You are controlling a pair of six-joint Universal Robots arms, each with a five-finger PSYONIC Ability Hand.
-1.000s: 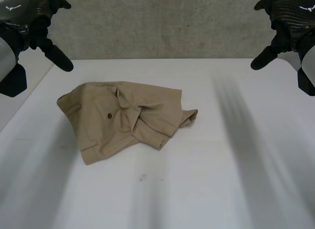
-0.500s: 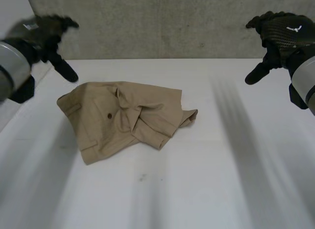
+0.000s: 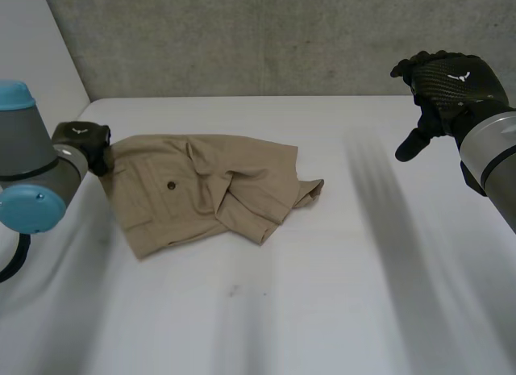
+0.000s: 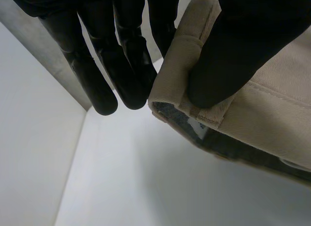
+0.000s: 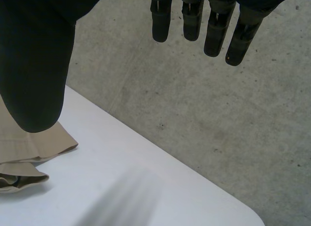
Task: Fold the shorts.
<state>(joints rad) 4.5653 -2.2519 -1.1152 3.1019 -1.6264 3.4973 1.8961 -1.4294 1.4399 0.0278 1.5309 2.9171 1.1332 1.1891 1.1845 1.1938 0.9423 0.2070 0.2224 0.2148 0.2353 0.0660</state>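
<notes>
Early step, by the look of it: taking hold before any fold. Pinches the waistband corner [image 4: 181,65] of the crumpled tan shorts [image 3: 210,189] between the left hand's [image 3: 81,141] thumb, on top, and straight fingers [image 4: 97,65], at the outer edge. Holds the right hand [image 3: 447,81] relaxed and spread, grasping nothing, well apart from the cloth beyond its thumb tip. Next, likely: bring the right fingers to the bunched leg end [image 3: 310,191] and pull flat on the table [image 3: 322,294] before folding.
</notes>
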